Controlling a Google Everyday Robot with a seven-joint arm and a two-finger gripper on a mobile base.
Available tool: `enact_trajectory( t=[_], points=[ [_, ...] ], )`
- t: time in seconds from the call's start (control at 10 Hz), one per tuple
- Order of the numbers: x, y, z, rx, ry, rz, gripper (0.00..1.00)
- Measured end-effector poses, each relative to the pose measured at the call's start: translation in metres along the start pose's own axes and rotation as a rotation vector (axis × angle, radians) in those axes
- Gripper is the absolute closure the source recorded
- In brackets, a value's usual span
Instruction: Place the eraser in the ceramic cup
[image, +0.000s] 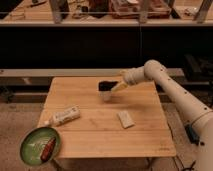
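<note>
A cup (105, 90) with a dark rim stands upright on the wooden table (100, 135), near the far edge at the middle. My gripper (113, 88) reaches in from the right and sits right at the cup's right side, above rim height. A pale flat rectangular eraser (126, 119) lies on the table in front of the cup, a little to the right, well apart from the gripper.
A white bottle (63, 116) lies on its side at the table's left. A green plate (31, 148) with a brown object (48, 147) on it sits at the front left corner. A dark shelf runs behind the table.
</note>
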Motion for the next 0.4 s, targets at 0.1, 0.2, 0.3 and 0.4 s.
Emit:
enact_trajectory(
  t=[0.1, 0.2, 0.3, 0.4],
  points=[
    [0.0, -0.001, 0.0, 0.002, -0.001, 0.004, 0.2],
    [0.001, -0.001, -0.001, 0.004, -0.004, 0.011, 0.2],
    [0.001, -0.003, -0.004, 0.006, -0.022, 0.023, 0.2],
    [0.001, -0.005, -0.011, -0.005, -0.073, 0.027, 0.2]
  ],
)
